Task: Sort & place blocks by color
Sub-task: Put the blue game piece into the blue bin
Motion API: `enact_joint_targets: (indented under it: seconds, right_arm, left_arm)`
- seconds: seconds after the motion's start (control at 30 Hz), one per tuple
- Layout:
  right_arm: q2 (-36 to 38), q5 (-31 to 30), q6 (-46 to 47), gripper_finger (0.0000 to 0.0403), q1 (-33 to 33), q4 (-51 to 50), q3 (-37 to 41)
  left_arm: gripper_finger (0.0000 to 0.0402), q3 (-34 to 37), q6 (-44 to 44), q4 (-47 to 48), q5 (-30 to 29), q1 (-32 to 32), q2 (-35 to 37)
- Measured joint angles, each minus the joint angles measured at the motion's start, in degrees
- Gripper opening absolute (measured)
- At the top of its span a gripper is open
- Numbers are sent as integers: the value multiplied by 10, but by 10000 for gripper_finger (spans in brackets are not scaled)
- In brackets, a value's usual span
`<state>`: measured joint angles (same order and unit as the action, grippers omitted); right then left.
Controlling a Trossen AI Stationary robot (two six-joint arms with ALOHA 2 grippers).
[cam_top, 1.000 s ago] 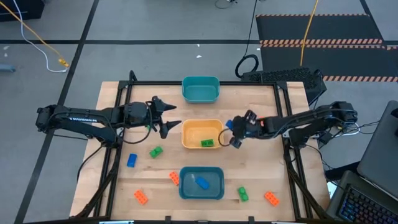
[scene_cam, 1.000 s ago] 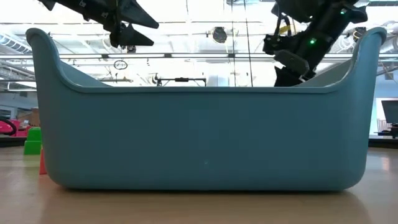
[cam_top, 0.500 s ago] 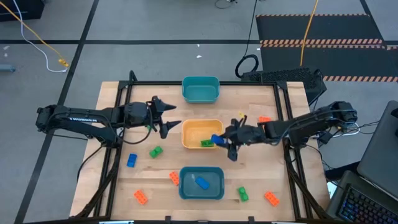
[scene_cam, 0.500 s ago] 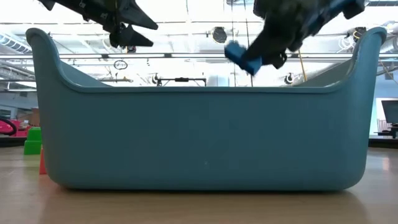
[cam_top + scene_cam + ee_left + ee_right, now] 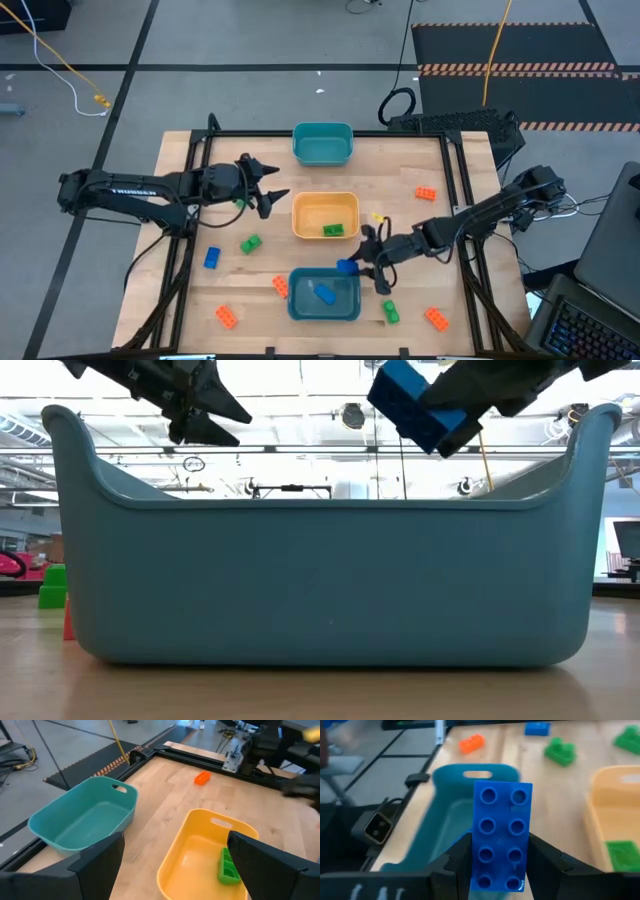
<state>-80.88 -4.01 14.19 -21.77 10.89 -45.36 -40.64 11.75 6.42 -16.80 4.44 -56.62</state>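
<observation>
My right gripper point(image 5: 356, 267) is shut on a blue studded block point(image 5: 346, 266) and holds it over the far right rim of the near teal bin point(image 5: 296, 300). Another blue block point(image 5: 325, 293) lies in that bin. A green block point(image 5: 333, 230) lies in the yellow bin point(image 5: 308, 205). Loose on the table are green blocks point(image 5: 250, 243) point(image 5: 390, 312), a blue block point(image 5: 212, 257) and orange blocks point(image 5: 280, 285) point(image 5: 227, 316) point(image 5: 437, 318) point(image 5: 426, 193). My left gripper point(image 5: 275, 196) hangs open, left of the yellow bin. My right gripper pinches the blue block by its two long sides point(image 5: 476, 855), one finger point(image 5: 454, 862) on each side, toward one end of the block. The fingers reach in from the table's right and lie along the block. The block is lifted clear, its studded face point(image 5: 502, 825) towards the wrist camera.
A second teal bin point(image 5: 322, 143) stands at the table's far edge, behind the yellow bin. In the low view the near bin's wall point(image 5: 330, 580) fills the picture, with the held block point(image 5: 415, 405) above its rim. Black rails frame the table top.
My right gripper has carried the blue block from beside the yellow bin's right end toward the table's left and near edge, past that bin's near right corner, to the near teal bin's far rim. An orange block that the arm had covered now shows.
</observation>
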Motion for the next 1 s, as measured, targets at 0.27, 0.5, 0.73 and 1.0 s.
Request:
enact_joint_targets:
  seconds: [0.27, 0.5, 0.73, 1.0]
  right_arm:
    - [-59, 29, -4, 132, -16, 55, 0]
    - [-62, 31, -3, 133, -16, 63, 0]
    - [-62, 28, -5, 141, -16, 64, 0]
    - [-62, 28, -5, 138, -16, 64, 0]
  left_arm:
    - [356, 0, 15, 14, 0, 11, 0]
    - [356, 0, 15, 16, 0, 11, 0]
    - [356, 0, 17, 16, 0, 11, 0]
    - [356, 0, 17, 15, 0, 11, 0]
